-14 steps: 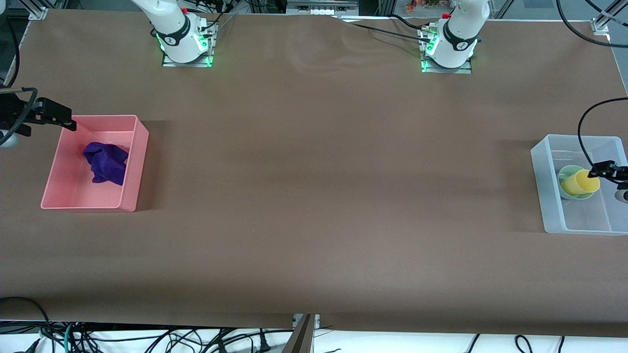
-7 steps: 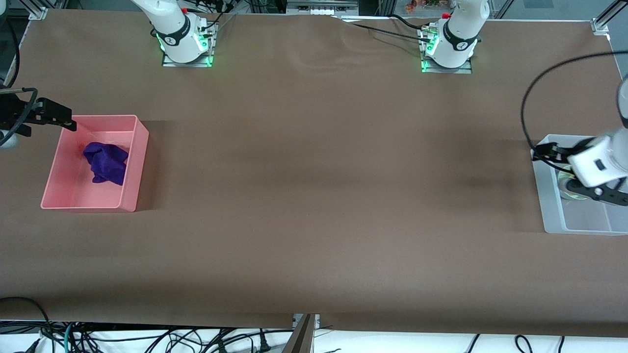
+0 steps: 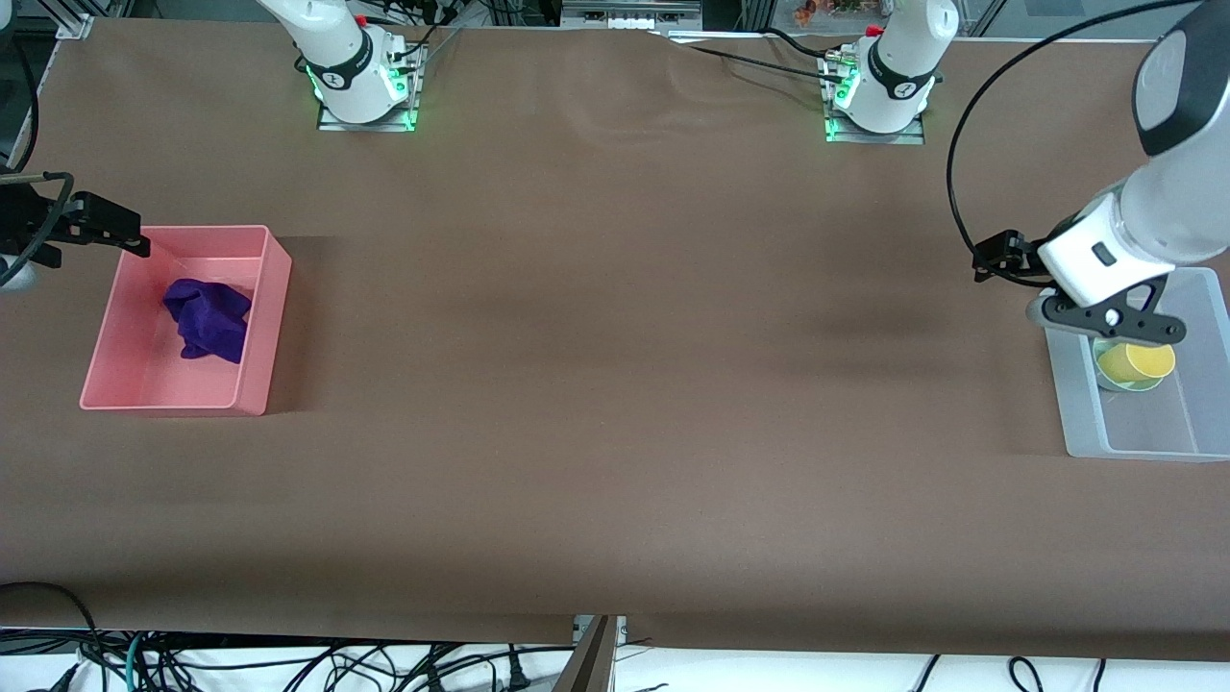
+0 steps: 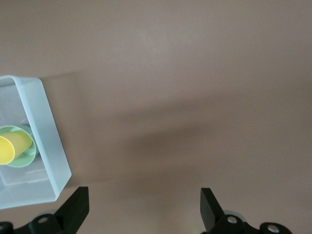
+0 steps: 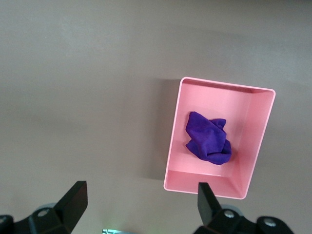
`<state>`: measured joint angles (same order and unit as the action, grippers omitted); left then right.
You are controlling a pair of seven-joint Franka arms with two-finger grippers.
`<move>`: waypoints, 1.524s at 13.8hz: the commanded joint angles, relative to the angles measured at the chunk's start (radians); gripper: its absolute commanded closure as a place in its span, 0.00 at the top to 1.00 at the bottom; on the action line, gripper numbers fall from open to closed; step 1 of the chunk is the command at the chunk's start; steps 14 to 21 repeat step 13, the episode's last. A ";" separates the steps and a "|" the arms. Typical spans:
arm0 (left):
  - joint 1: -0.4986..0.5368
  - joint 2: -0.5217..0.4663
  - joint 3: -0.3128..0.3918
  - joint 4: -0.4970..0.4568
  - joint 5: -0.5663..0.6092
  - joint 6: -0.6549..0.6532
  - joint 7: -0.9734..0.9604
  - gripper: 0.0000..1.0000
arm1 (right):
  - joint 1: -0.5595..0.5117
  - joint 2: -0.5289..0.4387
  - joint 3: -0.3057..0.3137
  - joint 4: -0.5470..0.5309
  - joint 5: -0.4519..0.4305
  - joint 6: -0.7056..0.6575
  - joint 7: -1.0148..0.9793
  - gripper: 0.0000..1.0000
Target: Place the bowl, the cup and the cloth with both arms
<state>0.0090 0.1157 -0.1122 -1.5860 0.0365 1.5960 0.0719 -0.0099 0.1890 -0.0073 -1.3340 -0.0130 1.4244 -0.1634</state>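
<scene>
- The left arm (image 3: pixel 1143 231) has swung up and away from the clear bin (image 3: pixel 1076 404) since a second ago; the left gripper (image 4: pixel 141 214), jaws spread and empty, hangs over the bin's rim.
- The right gripper (image 5: pixel 139 209), also spread and empty, has stayed beside the pink bin (image 3: pixel 259 317); that arm waits.
- The purple cloth (image 3: pixel 207 319) lies in the pink bin.
- The yellow cup (image 3: pixel 1139 361) rests tipped in the mint bowl (image 3: pixel 1115 381) inside the clear bin; placing looks finished.

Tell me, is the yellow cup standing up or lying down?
Lying down. The cup rests tipped on its side in the bowl, inside the clear bin; its round open mouth faces sideways, not up.
</scene>
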 commanded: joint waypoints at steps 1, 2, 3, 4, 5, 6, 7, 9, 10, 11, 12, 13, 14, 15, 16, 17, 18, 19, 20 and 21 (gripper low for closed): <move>-0.063 -0.149 0.078 -0.172 -0.027 0.096 -0.018 1.00 | -0.007 -0.013 0.007 -0.011 -0.001 0.004 0.002 1.00; -0.060 -0.146 0.086 -0.172 -0.029 0.094 -0.014 1.00 | -0.007 -0.013 0.007 -0.011 -0.001 0.004 0.002 1.00; -0.055 -0.148 0.089 -0.173 -0.032 0.088 -0.015 1.00 | -0.007 -0.013 0.007 -0.011 -0.001 0.004 0.001 1.00; -0.052 -0.154 0.089 -0.172 -0.046 0.084 -0.018 1.00 | -0.007 -0.013 0.007 -0.011 0.001 0.004 0.001 1.00; -0.050 -0.162 0.089 -0.176 -0.050 0.082 -0.020 1.00 | -0.007 -0.013 0.007 -0.013 0.001 0.004 0.001 1.00; -0.049 -0.171 0.089 -0.180 -0.050 0.084 -0.020 1.00 | -0.007 -0.013 0.006 -0.013 0.002 0.004 0.001 1.00; -0.049 -0.172 0.089 -0.180 -0.050 0.082 -0.012 1.00 | -0.007 -0.013 0.006 -0.013 0.004 0.004 0.002 1.00; -0.049 -0.172 0.089 -0.186 -0.050 0.082 -0.011 1.00 | -0.007 -0.013 0.006 -0.013 0.004 0.004 0.002 1.00; -0.049 -0.172 0.089 -0.190 -0.052 0.082 -0.011 1.00 | -0.007 -0.013 0.006 -0.011 0.004 0.004 0.002 1.00; -0.049 -0.172 0.089 -0.190 -0.050 0.082 -0.011 1.00 | -0.007 -0.013 0.006 -0.013 0.004 0.004 0.002 1.00; -0.049 -0.172 0.089 -0.190 -0.050 0.082 -0.011 1.00 | -0.007 -0.013 0.006 -0.013 0.005 0.004 0.002 1.00; -0.049 -0.172 0.091 -0.190 -0.050 0.081 -0.011 1.00 | -0.007 -0.013 0.006 -0.013 0.007 0.004 0.001 1.00; -0.049 -0.172 0.091 -0.190 -0.050 0.081 -0.011 1.00 | -0.007 -0.013 0.006 -0.013 0.007 0.004 0.001 1.00; -0.049 -0.172 0.091 -0.190 -0.050 0.081 -0.011 1.00 | -0.007 -0.013 0.006 -0.013 0.007 0.004 0.001 1.00; -0.049 -0.172 0.091 -0.190 -0.050 0.081 -0.011 1.00 | -0.007 -0.013 0.006 -0.013 0.007 0.004 0.001 1.00; -0.049 -0.172 0.091 -0.190 -0.050 0.081 -0.011 1.00 | -0.007 -0.013 0.006 -0.013 0.007 0.004 0.001 1.00; -0.049 -0.172 0.091 -0.190 -0.050 0.081 -0.011 1.00 | -0.007 -0.013 0.006 -0.013 0.007 0.004 0.001 1.00; -0.049 -0.172 0.091 -0.190 -0.050 0.081 -0.011 1.00 | -0.007 -0.013 0.006 -0.013 0.007 0.004 0.001 1.00; -0.049 -0.172 0.091 -0.190 -0.050 0.081 -0.011 1.00 | -0.007 -0.013 0.006 -0.013 0.007 0.004 0.001 1.00; -0.049 -0.172 0.091 -0.190 -0.050 0.081 -0.011 1.00 | -0.007 -0.013 0.006 -0.013 0.007 0.004 0.001 1.00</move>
